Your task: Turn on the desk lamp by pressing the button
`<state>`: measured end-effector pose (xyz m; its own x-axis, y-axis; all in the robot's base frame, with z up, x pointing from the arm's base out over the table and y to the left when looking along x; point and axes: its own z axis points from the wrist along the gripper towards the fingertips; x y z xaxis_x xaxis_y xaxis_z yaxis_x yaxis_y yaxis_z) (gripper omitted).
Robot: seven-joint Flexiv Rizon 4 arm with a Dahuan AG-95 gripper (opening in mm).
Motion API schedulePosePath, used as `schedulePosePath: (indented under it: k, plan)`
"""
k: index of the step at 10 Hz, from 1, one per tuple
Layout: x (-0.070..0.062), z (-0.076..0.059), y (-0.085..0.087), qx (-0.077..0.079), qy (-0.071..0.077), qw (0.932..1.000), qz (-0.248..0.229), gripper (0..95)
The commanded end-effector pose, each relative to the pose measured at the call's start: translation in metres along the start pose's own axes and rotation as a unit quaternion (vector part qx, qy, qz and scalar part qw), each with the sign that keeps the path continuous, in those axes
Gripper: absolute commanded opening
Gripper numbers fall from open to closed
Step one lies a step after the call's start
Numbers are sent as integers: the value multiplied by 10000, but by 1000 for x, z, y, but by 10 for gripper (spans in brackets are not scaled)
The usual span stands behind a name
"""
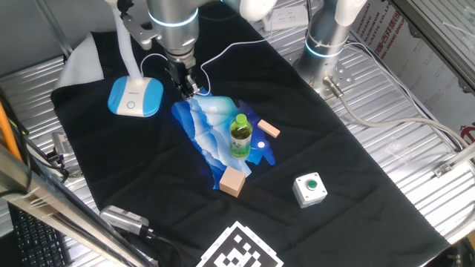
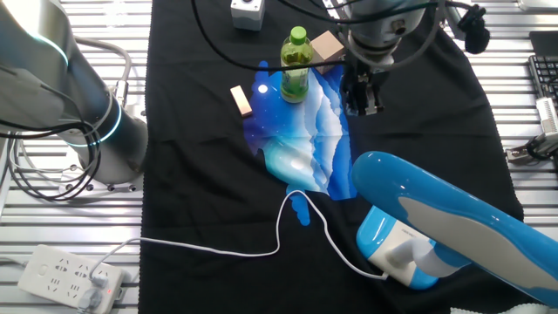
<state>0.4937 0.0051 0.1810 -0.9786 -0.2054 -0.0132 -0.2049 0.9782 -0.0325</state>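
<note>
The desk lamp (image 1: 135, 97) stands at the back left of the black mat, with a light-blue base, a white top panel and a white neck rising out of frame. A small round button (image 1: 131, 105) shows on the panel. In the other fixed view the lamp base (image 2: 392, 249) is at the bottom right, partly hidden by its blue-and-white head (image 2: 453, 218). My gripper (image 1: 188, 87) hangs point-down to the right of the lamp base, over the edge of the blue cloth, apart from the lamp. It also shows in the other fixed view (image 2: 362, 100). No gap or contact between the fingertips shows.
A blue patterned cloth (image 1: 211, 130) carries a green bottle (image 1: 240, 136). Two wooden blocks (image 1: 232, 182) (image 1: 269, 130) lie by it. A white box with a green button (image 1: 309, 188) sits front right. A second arm's base (image 1: 326, 37), the lamp cable (image 2: 261, 249) and a power strip (image 2: 70, 279) stand around.
</note>
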Motion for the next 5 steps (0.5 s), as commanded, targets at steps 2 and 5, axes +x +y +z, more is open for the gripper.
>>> schedulePosePath:
  k: [2,5]
  plan:
    - [1,0,0,121,-3,9988,477,0]
    - [1,0,0,99,12,9987,501,0]
